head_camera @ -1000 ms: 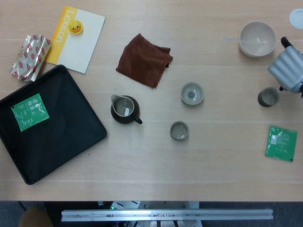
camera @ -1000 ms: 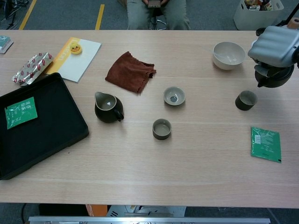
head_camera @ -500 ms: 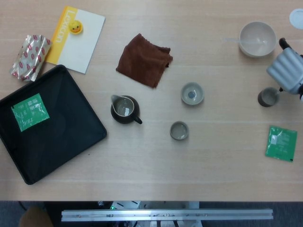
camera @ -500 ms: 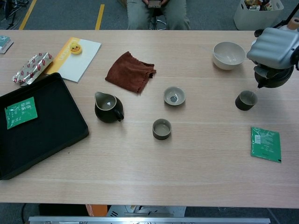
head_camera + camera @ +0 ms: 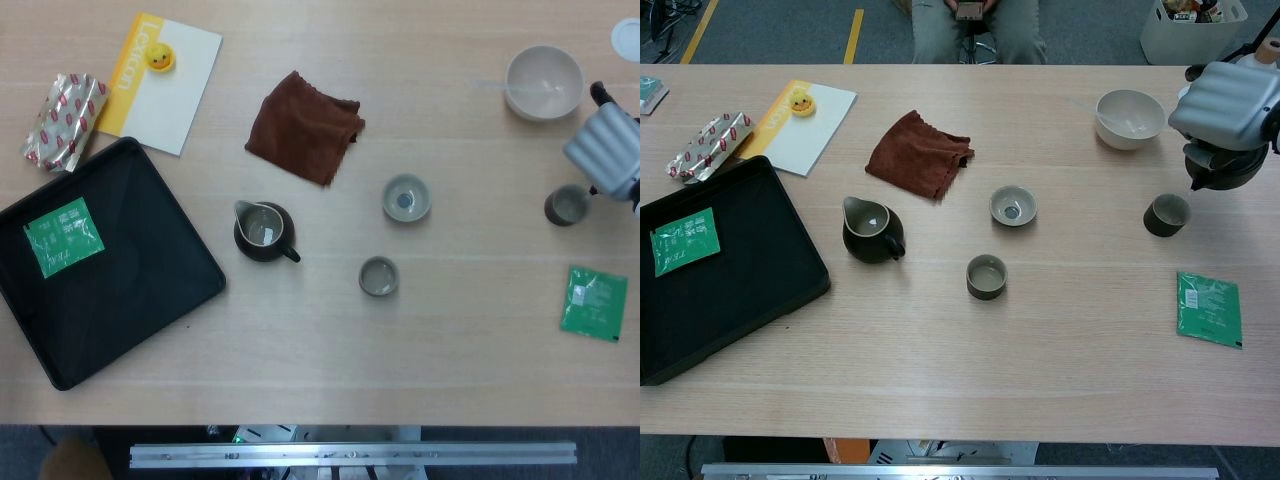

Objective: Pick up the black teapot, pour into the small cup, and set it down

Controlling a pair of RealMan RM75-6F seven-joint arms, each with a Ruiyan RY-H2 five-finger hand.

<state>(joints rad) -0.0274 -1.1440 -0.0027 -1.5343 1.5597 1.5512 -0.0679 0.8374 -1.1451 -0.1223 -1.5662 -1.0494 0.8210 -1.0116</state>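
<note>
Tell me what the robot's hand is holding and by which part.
The right hand holds the black teapot from above; the exact grip point is hidden.

The right robot hand [image 5: 1230, 100] is gripping the black teapot [image 5: 1223, 170] above the bench [image 5: 1040, 340], its spout tipping toward the small cup [image 5: 1166, 214] just beside it; a green packet [image 5: 1208, 308] is lying nearer the front edge.

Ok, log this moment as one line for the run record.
phase: pouring | right hand: holds black teapot, spout tipped over small cup | cup: upright on table | left hand: not in view
</note>
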